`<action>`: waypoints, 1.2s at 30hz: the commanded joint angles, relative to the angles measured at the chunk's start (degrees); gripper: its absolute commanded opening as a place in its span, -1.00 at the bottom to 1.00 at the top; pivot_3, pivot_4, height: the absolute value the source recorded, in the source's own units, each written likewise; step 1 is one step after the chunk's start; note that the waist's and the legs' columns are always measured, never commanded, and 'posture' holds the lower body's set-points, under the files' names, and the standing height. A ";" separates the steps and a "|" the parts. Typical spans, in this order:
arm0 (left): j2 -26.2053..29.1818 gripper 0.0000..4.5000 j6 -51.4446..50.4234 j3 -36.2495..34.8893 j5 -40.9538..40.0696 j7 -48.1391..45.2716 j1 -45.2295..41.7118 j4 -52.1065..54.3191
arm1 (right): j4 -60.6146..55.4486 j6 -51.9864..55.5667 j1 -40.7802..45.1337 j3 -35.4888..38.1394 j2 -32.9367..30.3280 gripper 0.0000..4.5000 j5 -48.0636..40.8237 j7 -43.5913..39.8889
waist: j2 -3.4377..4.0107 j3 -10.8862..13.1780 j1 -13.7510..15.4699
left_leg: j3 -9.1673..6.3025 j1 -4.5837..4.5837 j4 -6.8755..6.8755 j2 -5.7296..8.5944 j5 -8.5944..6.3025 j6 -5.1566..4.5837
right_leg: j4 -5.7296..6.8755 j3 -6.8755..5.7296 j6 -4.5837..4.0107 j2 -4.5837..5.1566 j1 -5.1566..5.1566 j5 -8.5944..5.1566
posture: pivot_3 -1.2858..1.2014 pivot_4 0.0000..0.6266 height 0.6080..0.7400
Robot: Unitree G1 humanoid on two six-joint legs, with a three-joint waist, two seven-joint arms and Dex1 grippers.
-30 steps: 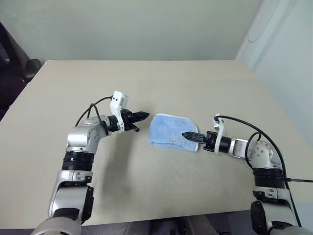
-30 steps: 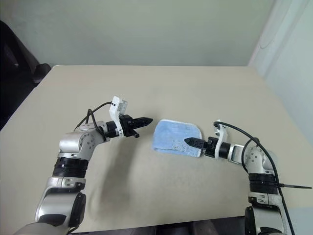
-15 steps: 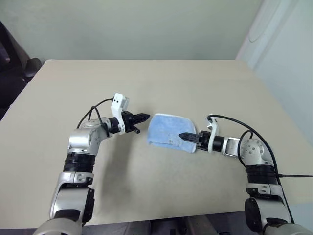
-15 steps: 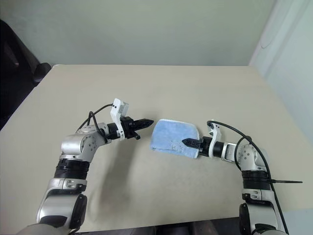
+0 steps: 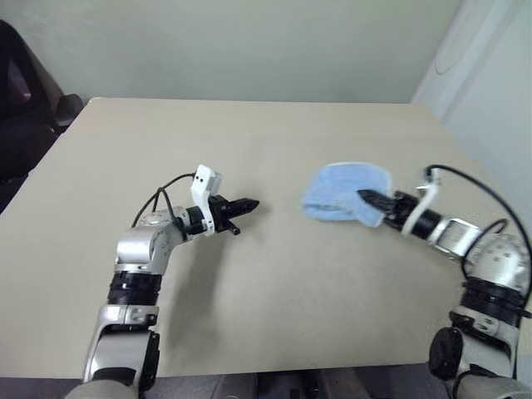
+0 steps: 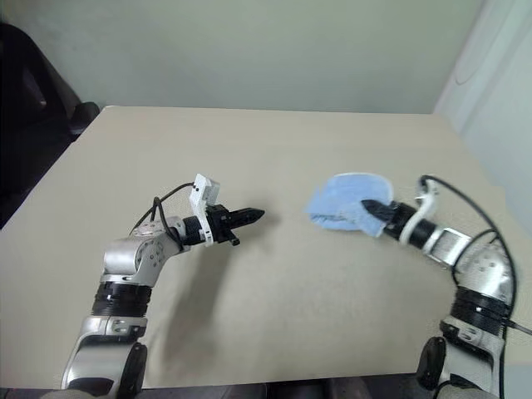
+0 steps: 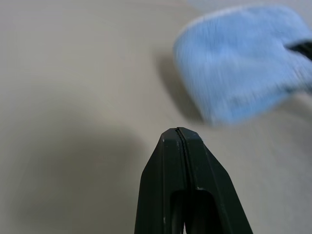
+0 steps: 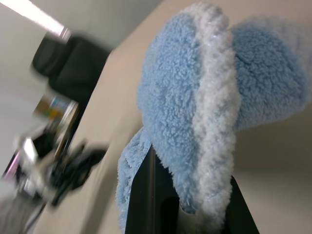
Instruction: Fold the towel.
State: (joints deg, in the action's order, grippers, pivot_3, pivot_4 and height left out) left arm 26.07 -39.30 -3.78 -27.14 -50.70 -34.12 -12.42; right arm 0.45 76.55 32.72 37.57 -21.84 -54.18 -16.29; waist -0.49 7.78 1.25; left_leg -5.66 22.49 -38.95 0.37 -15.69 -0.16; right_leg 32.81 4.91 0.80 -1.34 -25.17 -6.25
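Over the beige table point(image 5: 274, 274), toward the robot's right side, the towel point(image 5: 342, 189) was bunched into a loose, puffy fold, held up off the surface. The right pincer point(image 5: 366, 198) was clamped on one edge: in the right wrist view the white-stitched border point(image 8: 214, 107) draped over the closed black fingers point(image 8: 141, 204), with blue terry spilling to either side. The rest of the cloth hung above the table.

The left pincer point(image 5: 249, 204) was closed on nothing, its two fingers pressed together, hovering above bare table well apart from the towel and pointing toward it. In the left wrist view the towel point(image 7: 241, 68) hung ahead of those shut fingertips point(image 7: 178, 134), with open table between.

The step in hand looked like carrying a gripped edge across to make a fold, or repositioning the cloth before one. The towel seemed already doubled at least once, though untidily. The next move probably called for laying the held edge down flat so its border met the opposite one, then letting go. The soft cloth could slump or roll as it was set down, so a low, slow placement would likely help, perhaps with the left pincer pinning the far side.
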 commanded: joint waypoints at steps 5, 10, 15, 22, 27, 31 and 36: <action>-1.61 -1.00 -0.11 0.67 -0.65 0.15 -1.38 1.01 | -0.46 0.80 2.00 17.68 -2.85 -1.00 -4.42 17.85 | 0.00 0.00 -0.02 | 0.00 -0.01 0.00 -0.01 0.00 -0.01 | 0.02 0.00 0.41 0.00 0.00 -0.25 | 0.03 -0.52 1.00; -2.71 -1.00 0.15 1.34 -0.27 0.04 -2.25 0.01 | 1.28 0.22 -0.49 23.19 -1.70 -1.00 -4.11 26.59 | 0.00 0.00 -0.01 | -0.01 -0.01 0.01 -0.02 -0.02 -0.05 | 0.02 0.00 0.46 0.01 0.00 -0.27 | 0.03 -0.52 1.00; -3.27 -1.00 0.75 2.34 0.10 -0.43 -2.82 -1.15 | -0.53 1.37 -3.34 23.06 0.42 -1.00 -5.14 30.64 | 0.08 0.00 -0.11 | 0.00 -0.01 0.02 -0.02 -0.08 -0.13 | 0.01 0.01 0.59 0.02 0.00 -0.31 | 0.03 -0.52 1.00; -3.96 -1.00 1.05 3.08 0.18 -0.46 -2.70 -0.88 | -0.75 0.24 -5.06 21.71 -0.46 -0.62 -4.41 31.77 | 0.10 0.00 -0.10 | 0.03 -0.01 0.00 0.00 -0.08 -0.16 | 0.00 0.02 0.68 0.05 0.03 -0.29 | 0.03 -0.52 1.00; -4.32 -1.00 1.06 3.09 -0.09 -0.54 -2.29 -0.48 | -1.44 -0.58 -6.37 21.72 -2.24 0.14 -5.71 29.91 | 0.11 0.00 0.11 | 0.03 0.01 0.00 0.02 -0.09 -0.18 | 0.00 0.02 0.79 0.09 0.06 -0.36 | 0.03 -0.52 1.00; -4.48 -1.00 1.06 3.03 -0.27 -0.62 -2.00 -0.26 | -3.96 -2.28 -8.36 19.89 -4.00 0.77 -5.32 28.45 | 0.12 -0.01 0.14 | 0.04 0.02 0.00 0.05 -0.13 -0.25 | -0.01 0.02 0.87 0.14 0.08 -0.42 | 0.03 -0.52 1.00; -4.16 -1.00 1.28 2.71 -0.40 -1.13 -2.09 -0.87 | -6.15 -4.61 -10.62 19.07 -6.08 0.98 -4.45 29.13 | 0.12 -0.01 0.15 | 0.05 0.02 -0.01 0.11 -0.15 -0.30 | -0.01 0.02 0.95 0.21 0.12 -0.47 | 0.03 -0.52 1.00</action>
State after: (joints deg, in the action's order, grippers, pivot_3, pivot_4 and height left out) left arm 21.58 -39.19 -0.39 -27.10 -51.01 -35.78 -14.28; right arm -2.91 73.09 22.45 56.76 -26.30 -58.34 12.98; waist -0.36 7.77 1.40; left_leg -5.60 22.51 -38.97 0.48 -15.84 -0.46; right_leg 32.80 4.93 1.75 -1.11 -25.05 -6.72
